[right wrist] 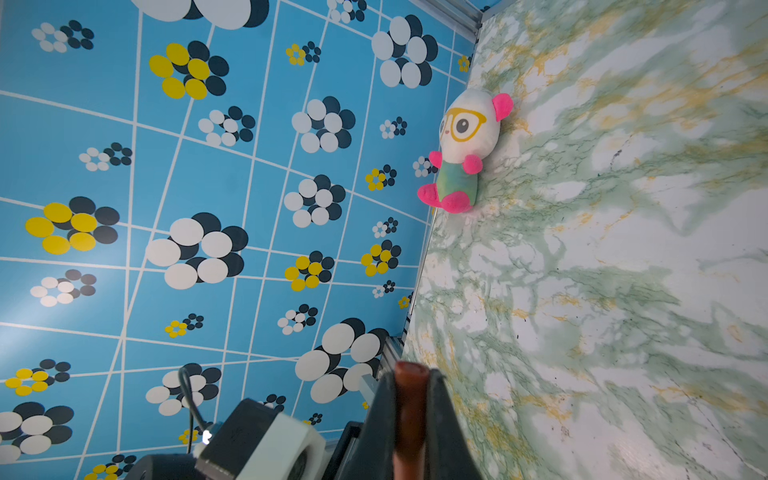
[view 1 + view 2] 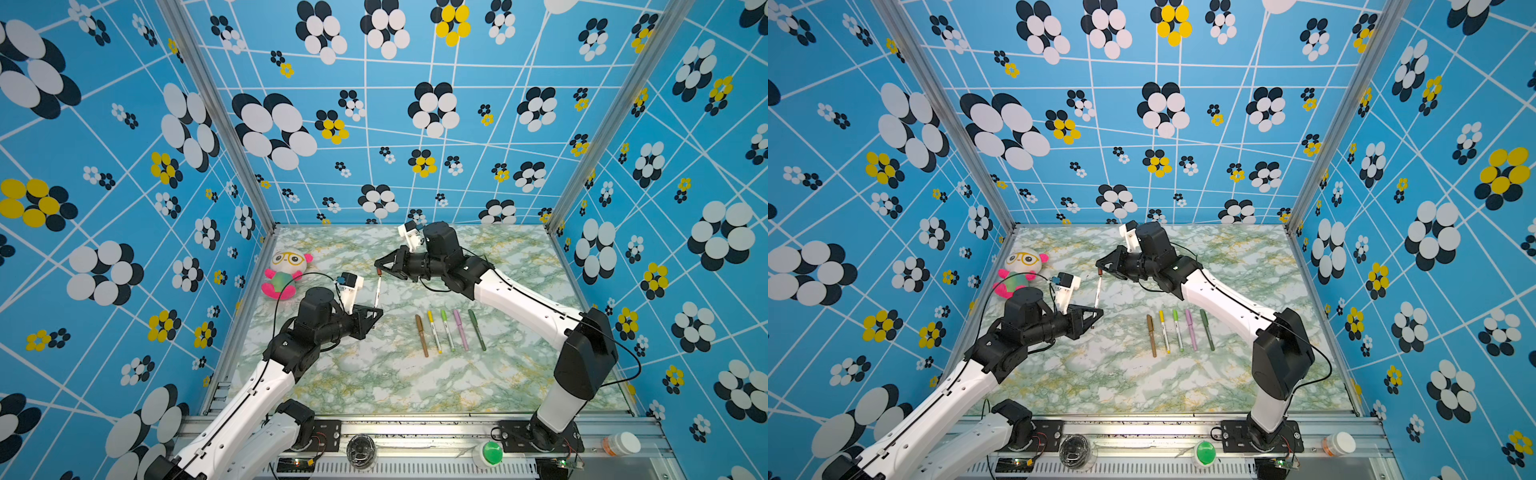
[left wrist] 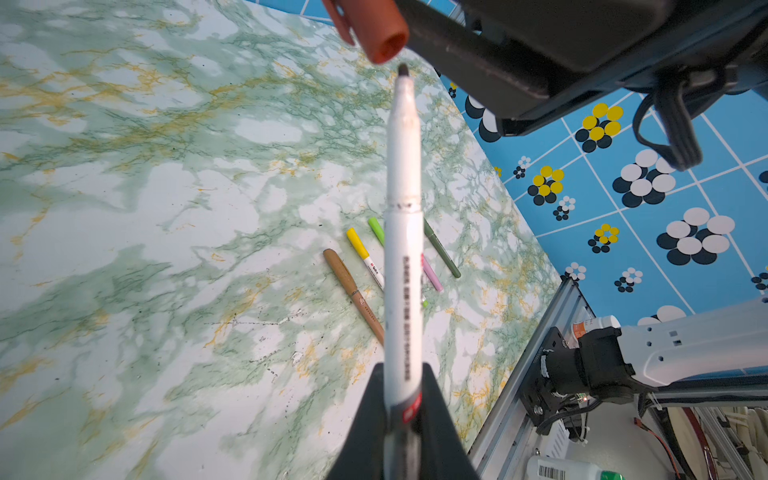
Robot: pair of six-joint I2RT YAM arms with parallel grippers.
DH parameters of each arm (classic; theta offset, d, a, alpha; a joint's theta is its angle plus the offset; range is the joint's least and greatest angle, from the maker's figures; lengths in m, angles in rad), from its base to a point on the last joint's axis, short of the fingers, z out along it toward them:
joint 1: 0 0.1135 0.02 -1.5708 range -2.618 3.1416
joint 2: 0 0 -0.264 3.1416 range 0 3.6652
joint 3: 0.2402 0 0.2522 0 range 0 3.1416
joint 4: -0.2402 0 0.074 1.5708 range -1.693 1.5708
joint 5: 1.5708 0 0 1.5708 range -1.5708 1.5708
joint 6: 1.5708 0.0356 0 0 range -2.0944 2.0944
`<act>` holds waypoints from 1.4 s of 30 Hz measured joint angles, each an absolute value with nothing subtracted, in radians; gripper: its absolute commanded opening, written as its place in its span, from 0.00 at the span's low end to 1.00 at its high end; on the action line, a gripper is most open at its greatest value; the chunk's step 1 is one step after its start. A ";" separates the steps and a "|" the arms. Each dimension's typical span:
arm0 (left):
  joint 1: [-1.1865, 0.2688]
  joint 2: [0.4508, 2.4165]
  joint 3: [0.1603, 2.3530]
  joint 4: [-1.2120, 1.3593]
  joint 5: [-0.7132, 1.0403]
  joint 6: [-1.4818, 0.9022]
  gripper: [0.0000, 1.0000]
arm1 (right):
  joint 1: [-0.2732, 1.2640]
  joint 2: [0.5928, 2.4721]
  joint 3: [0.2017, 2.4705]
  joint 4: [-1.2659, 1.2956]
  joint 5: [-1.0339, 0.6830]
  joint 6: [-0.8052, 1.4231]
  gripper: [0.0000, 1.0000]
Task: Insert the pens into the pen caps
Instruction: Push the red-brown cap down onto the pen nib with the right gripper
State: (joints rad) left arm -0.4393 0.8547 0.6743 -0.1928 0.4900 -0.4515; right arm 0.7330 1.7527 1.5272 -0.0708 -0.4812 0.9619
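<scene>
Toy panda (image 2: 286,270) lies beside left wall (image 2: 124,208), well apart from five pens (image 2: 448,330).

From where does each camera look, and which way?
Both top views: high in front, looking down on the table, left arm, right arm, five pens.
Left wrist: on the left arm, looking along left gripper and white pen toward brown cap.
Right wrist: on the right arm, looking past right gripper to plush toy.
Shared: brown cap, in all views.

Plush panda (image 2: 284,272) near table edge; green-capped bottle at front rail.
</scene>
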 measured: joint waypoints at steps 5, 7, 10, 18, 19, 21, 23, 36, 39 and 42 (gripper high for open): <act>-0.441 0.855 0.674 -0.193 0.490 -0.451 0.00 | 0.733 1.759 1.527 -0.071 -0.481 0.962 0.00; -0.441 0.855 0.674 -0.193 0.490 -0.452 0.00 | 0.733 1.759 1.527 -0.071 -0.481 0.962 0.00; -0.441 0.855 0.674 -0.193 0.490 -0.451 0.00 | 0.733 1.759 1.527 -0.071 -0.481 0.962 0.00; -0.441 0.855 0.674 -0.193 0.485 -0.451 0.00 | 0.733 1.759 1.527 -0.071 -0.481 0.962 0.00; -0.441 0.855 0.674 -0.193 0.485 -0.452 0.00 | 0.733 1.759 1.527 -0.071 -0.481 0.962 0.00; -0.441 0.855 0.674 -0.193 0.481 -0.451 0.00 | 0.733 1.757 1.527 -0.071 -0.481 0.962 0.00; -0.441 0.855 0.674 -0.193 0.479 -0.452 0.00 | 0.733 1.753 1.527 -0.071 -0.481 0.962 0.00; -0.441 0.855 0.674 -0.193 0.478 -0.452 0.00 | 0.733 1.736 1.514 -0.072 -0.480 0.962 0.00; -0.441 0.855 0.674 -0.193 0.478 -0.452 0.00 | 0.733 1.736 1.514 -0.071 -0.480 0.961 0.00; -0.441 0.855 0.674 -0.193 0.478 -0.452 0.00 | 0.733 1.736 1.513 -0.071 -0.480 0.962 0.00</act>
State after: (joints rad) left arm -0.4408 0.8547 0.6743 -0.1928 0.4782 -0.4519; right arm 0.7330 1.7359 1.5131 -0.0708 -0.4805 0.9615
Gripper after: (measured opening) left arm 0.137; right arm 0.123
